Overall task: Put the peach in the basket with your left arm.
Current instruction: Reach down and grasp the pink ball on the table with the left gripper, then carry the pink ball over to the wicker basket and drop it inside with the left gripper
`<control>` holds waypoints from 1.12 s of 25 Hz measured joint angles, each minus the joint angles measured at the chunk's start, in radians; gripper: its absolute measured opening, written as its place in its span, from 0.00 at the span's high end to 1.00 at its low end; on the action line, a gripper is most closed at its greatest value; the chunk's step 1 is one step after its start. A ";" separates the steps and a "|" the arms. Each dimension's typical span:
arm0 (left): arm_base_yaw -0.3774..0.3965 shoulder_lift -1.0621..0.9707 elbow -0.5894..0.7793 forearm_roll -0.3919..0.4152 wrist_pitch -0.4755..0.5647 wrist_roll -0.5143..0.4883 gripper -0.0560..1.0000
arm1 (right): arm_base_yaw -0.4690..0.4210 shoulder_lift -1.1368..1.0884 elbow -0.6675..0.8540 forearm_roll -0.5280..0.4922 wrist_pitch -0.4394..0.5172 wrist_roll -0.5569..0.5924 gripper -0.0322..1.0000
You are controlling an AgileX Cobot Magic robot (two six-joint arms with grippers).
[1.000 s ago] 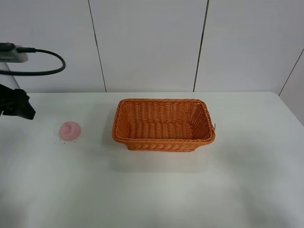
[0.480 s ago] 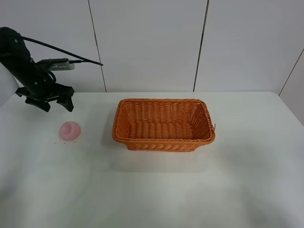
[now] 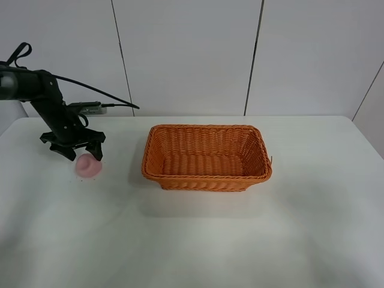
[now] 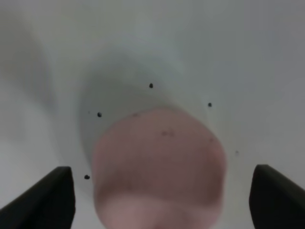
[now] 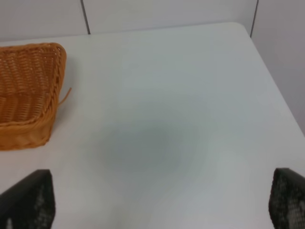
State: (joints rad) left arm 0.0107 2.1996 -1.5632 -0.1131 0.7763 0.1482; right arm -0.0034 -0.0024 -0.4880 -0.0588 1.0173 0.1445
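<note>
The pale pink peach (image 3: 88, 166) lies on the white table left of the orange wicker basket (image 3: 206, 157). My left gripper (image 3: 76, 150) hangs just above and behind the peach, its black fingers spread open. In the left wrist view the peach (image 4: 158, 167) is close and blurred, lying between the two open fingertips (image 4: 45, 198). The basket is empty. My right gripper (image 5: 157, 210) does not show in the high view; in the right wrist view its two fingertips (image 5: 29, 201) stand wide apart over the table, right of the basket's end (image 5: 28, 93).
The white table (image 3: 198, 240) runs to a grey panelled wall behind. A black cable (image 3: 90, 91) trails from the left arm. Small dark specks (image 4: 151, 86) dot the table around the peach.
My left arm has swung in from the left edge and come down over the peach, gripper open. The peach and basket have not moved.
</note>
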 joint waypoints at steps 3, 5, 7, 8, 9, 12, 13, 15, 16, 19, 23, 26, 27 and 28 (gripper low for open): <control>0.000 0.009 0.000 0.010 -0.001 0.000 0.14 | 0.000 0.000 0.000 0.000 0.000 0.000 0.30; 0.000 0.012 0.000 0.010 0.001 0.000 0.14 | 0.000 0.000 0.000 0.000 0.000 0.000 0.30; 0.000 0.015 0.000 0.010 0.003 0.000 0.14 | 0.000 0.000 0.000 0.000 0.000 0.000 0.30; 0.000 0.017 0.000 0.010 0.003 0.000 0.14 | 0.000 0.000 0.000 0.000 0.000 0.000 0.30; 0.000 0.020 0.000 0.010 0.003 0.000 0.14 | 0.000 0.000 0.000 0.000 0.000 0.000 0.30; 0.000 0.034 0.000 0.010 0.004 0.000 0.14 | 0.000 0.000 0.000 0.000 0.000 0.000 0.30; 0.000 0.037 0.000 0.011 0.004 0.000 0.15 | 0.000 0.000 0.000 0.000 0.000 0.000 0.30; 0.000 0.038 0.000 0.011 0.004 0.000 0.19 | 0.000 0.000 0.000 0.000 0.000 0.000 0.30; 0.000 0.038 0.000 0.011 0.004 0.000 0.25 | 0.000 0.000 0.000 0.000 0.000 0.000 0.30; 0.000 0.038 0.000 0.011 0.010 0.000 0.53 | 0.000 0.000 0.000 0.000 0.000 0.000 0.30; 0.000 0.025 -0.020 0.015 0.044 0.000 0.80 | 0.000 0.000 0.000 0.000 0.000 0.000 0.30; 0.000 -0.001 -0.061 0.017 0.106 -0.013 0.80 | 0.000 0.000 0.000 0.000 0.000 0.000 0.30; 0.000 -0.017 -0.075 0.019 0.130 -0.023 0.80 | 0.000 0.000 0.000 0.000 0.000 0.000 0.30; 0.000 -0.038 -0.094 0.019 0.151 -0.031 0.80 | 0.000 0.000 0.000 0.000 0.000 0.000 0.30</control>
State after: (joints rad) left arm 0.0107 2.1620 -1.6570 -0.0942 0.9272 0.1174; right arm -0.0034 -0.0024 -0.4880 -0.0588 1.0173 0.1445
